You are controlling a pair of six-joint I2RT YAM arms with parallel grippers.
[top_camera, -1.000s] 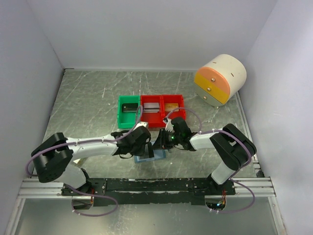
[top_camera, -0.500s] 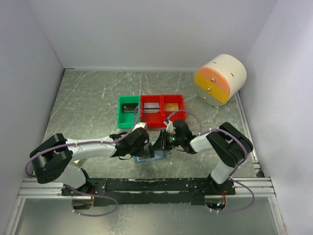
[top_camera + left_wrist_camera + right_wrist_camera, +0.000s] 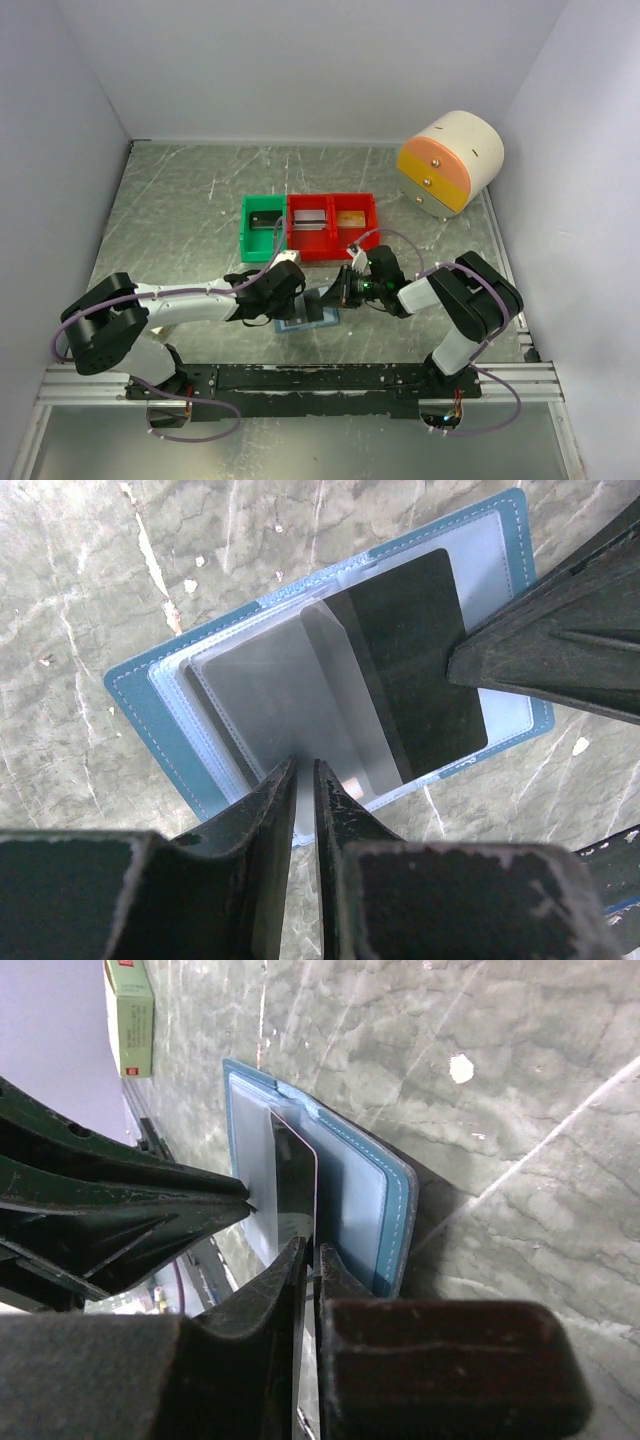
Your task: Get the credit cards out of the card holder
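Observation:
The slate-blue card holder (image 3: 150, 720) lies open on the marble tabletop, its light-blue inside and clear sleeves facing up. A dark grey credit card (image 3: 420, 650) sticks partway out of a sleeve toward the right. My right gripper (image 3: 309, 1245) is shut on that card's (image 3: 295, 1180) outer edge, and its fingers (image 3: 530, 650) show at the right of the left wrist view. My left gripper (image 3: 304, 765) is pinched on the holder's near edge and clear sleeve, pinning it down. From above, both grippers (image 3: 285, 300) (image 3: 333, 296) meet over the holder (image 3: 305, 322).
A green bin (image 3: 262, 227) and two red bins (image 3: 310, 225) (image 3: 353, 215) stand just behind the grippers. A round cream and orange drawer unit (image 3: 450, 162) sits at the back right. A pale green box (image 3: 130, 1005) shows far off in the right wrist view. White walls enclose the table.
My right gripper has closed on the dark card and shifted slightly right. The left gripper has just narrowed onto the holder's edge.

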